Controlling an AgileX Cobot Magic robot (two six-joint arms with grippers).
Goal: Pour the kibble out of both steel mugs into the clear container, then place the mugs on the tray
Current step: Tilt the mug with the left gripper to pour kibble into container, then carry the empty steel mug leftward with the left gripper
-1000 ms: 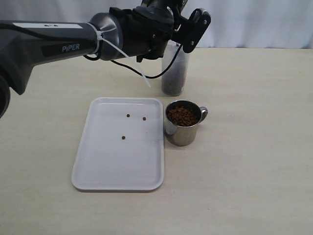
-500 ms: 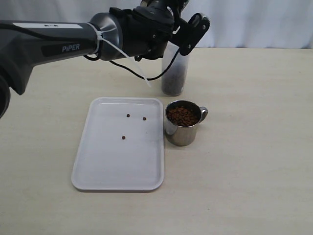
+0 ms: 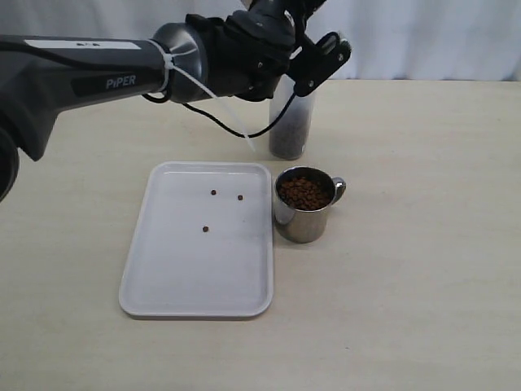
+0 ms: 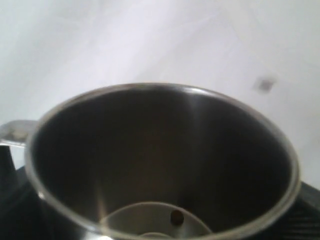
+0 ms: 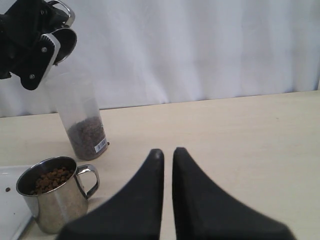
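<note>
The left gripper (image 3: pixel 309 55), clamped on the held mug (image 4: pixel 165 165), has rolled farther and risen slightly above the container (image 3: pixel 291 122). One kibble (image 4: pixel 176 216) pellet lies inside the mug. The full mug (image 3: pixel 303 213) stays beside the tray (image 3: pixel 175 277). The right gripper (image 5: pixel 168 152) is pressed together, empty, over the counter (image 3: pixel 407 244).

**One mug emptied, one full**

We see one steel mug (image 4: pixel 160 165) raised in the air and tipped. Its mirror-like inside is bare except for a single pellet (image 4: pixel 176 217) near the bottom. The second mug (image 3: pixel 303 213) stands upright on the table just beside the right rim of the white tray (image 3: pixel 195 277), handle turned away from it, and is heaped with dark-brown kibble (image 3: pixel 304 193). Behind it, apart, the clear container (image 3: pixel 291 122) stands upright with kibble filling its lower part. We count three stray pellets (image 3: pixel 213 192) on the tray's far half.
</note>
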